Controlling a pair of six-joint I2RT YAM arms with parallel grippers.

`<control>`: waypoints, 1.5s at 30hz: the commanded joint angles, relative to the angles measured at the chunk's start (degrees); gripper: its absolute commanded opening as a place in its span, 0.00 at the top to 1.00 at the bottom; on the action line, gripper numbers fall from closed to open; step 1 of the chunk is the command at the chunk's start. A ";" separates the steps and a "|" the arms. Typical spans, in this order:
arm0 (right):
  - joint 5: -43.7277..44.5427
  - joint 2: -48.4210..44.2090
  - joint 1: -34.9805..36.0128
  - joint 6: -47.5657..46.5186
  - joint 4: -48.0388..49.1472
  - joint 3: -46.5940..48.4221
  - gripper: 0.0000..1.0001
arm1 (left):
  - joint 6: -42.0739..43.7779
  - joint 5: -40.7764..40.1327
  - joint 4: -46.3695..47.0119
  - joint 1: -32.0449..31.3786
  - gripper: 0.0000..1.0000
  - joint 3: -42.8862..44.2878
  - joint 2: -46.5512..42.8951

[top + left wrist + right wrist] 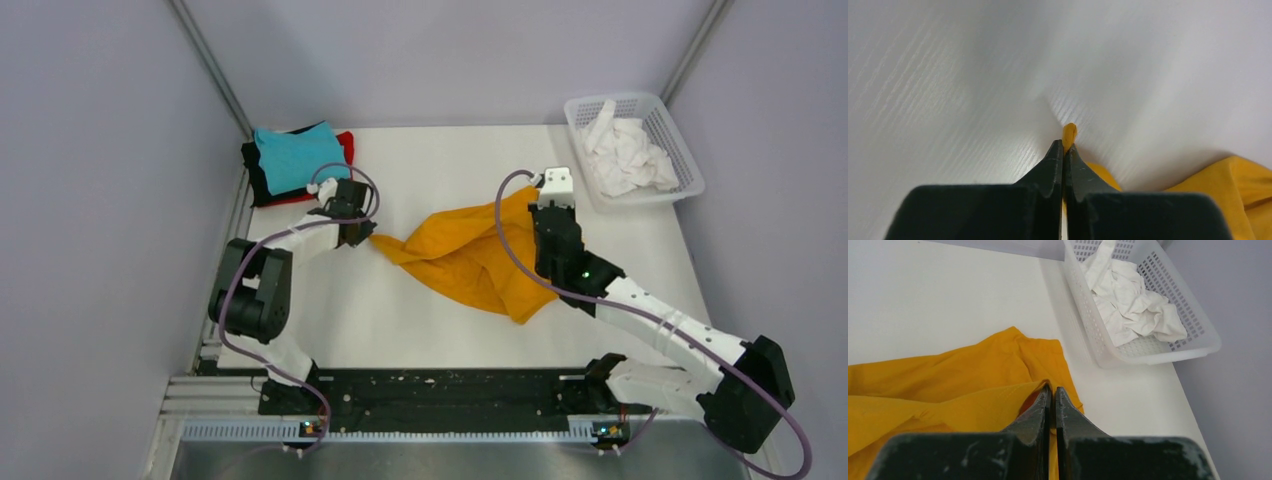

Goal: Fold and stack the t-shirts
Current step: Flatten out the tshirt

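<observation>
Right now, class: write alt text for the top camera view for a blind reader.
A mustard-orange t-shirt lies on a white table, the left claw shut on one corner, the right claw on the opposite edge. Folded teal, black and red shirts sit far left; a white basket of white cloth far right.

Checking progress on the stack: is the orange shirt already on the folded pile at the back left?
No: the orange shirt lies crumpled mid-table, apart from the teal-topped pile in the far left corner.
</observation>
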 commanded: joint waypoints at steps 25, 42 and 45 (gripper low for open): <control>-47.64 -16.99 -0.17 -2.84 -22.16 47.35 1.00 | 15.69 8.88 -8.02 -0.55 1.00 25.69 -58.25; -57.53 -11.47 -0.17 -0.11 -28.50 65.02 1.00 | 17.65 11.18 -10.42 -0.31 1.00 34.94 -59.12; -49.56 -11.11 -0.19 -2.47 -25.55 59.19 1.00 | 18.92 6.07 -10.06 -0.26 1.00 30.96 -56.74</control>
